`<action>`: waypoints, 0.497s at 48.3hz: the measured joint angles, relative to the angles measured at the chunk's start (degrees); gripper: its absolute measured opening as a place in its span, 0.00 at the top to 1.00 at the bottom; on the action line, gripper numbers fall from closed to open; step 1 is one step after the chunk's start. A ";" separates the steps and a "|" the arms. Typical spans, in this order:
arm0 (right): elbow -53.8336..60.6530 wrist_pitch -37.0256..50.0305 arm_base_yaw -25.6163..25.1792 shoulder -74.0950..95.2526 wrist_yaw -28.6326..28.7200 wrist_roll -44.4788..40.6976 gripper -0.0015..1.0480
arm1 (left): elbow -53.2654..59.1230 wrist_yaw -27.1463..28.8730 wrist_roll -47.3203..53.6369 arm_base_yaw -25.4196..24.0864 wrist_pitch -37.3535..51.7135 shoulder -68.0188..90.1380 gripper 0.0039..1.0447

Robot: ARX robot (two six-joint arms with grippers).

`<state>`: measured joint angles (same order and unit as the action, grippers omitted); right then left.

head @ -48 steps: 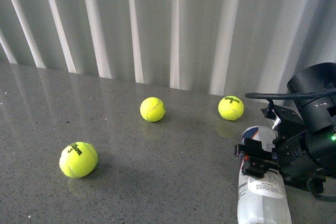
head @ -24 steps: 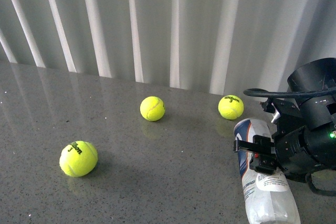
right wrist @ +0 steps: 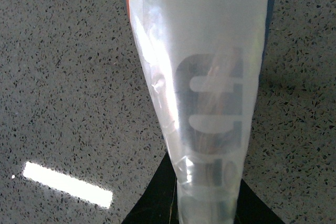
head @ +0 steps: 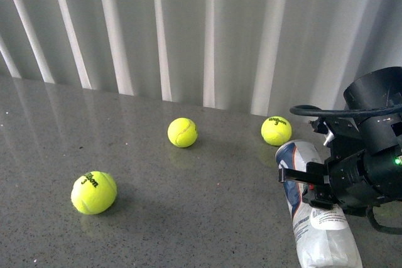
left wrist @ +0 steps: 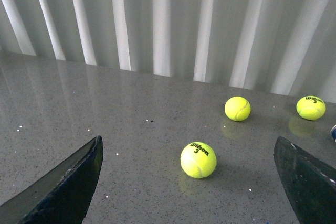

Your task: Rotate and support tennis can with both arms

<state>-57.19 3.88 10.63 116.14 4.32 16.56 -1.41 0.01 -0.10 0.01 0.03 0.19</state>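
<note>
The right gripper (head: 306,186) is pinching the tennis can (head: 317,224) (near the right edge of the bench (head: 188,224)); the left gripper (left wrist: 187,142) is hanging spread wide.

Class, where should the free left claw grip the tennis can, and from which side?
Probably the clear near end of the tennis can, below the label, approached from its left. The right claw holds the labelled middle from the right, so that round stretch is free.

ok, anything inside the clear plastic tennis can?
Through the bare wall of the clear plastic tennis can no ball shows; its navy-and-white label and the right gripper cover the middle.
</note>
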 joint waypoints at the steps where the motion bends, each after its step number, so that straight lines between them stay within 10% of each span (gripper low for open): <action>1: 0.20 0.07 0.04 -0.20 -0.39 -0.33 0.93 | 0.00 0.00 0.00 0.00 0.00 0.00 0.06; 14: 4.11 6.12 0.39 -8.55 -7.43 -20.31 0.94 | 0.00 0.00 0.00 0.00 0.00 0.00 0.06; 24: 12.44 19.39 2.23 -13.79 -5.84 -52.15 0.94 | 0.00 0.00 0.00 0.00 0.00 0.00 0.06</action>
<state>-44.75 23.27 12.86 102.35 -1.52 -35.59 -1.41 0.01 -0.10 0.01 0.03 0.19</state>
